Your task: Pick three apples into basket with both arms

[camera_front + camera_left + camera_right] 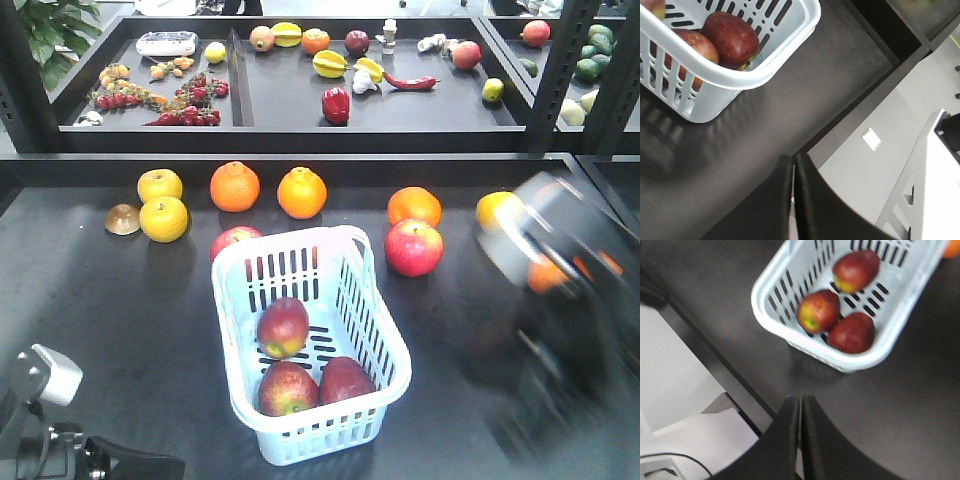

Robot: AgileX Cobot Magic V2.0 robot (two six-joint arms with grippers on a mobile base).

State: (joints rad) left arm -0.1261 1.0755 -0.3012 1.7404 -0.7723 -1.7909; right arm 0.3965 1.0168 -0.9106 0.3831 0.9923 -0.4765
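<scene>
Your dark matte desk (120, 330) carries the pale blue slotted plastic basket (385, 345) near the middle, close to the near edge. Judge it light and a little springy: its thin walls would flex if you pinched them, so take it by the thick rolled rim if you ever need to shift it.

Inside it lie the three dark maroon-red apples (283, 327), one toward the far end and two side by side at the near end, the near pair touching. They look firm, smooth and waxy, heavy enough to roll, and they bruise if dropped; a grasp across the widest part of the body would hold best, not at the stem.

Two more red apples sit outside: one (414, 247) just right of the basket, another (232, 240) tucked behind its far left corner.

Your left black wedge-shaped hand (794, 200) is fully closed and empty, hanging over the near desk edge. Your right black hand (800, 435) is likewise closed on nothing, above the desk near the basket.
</scene>
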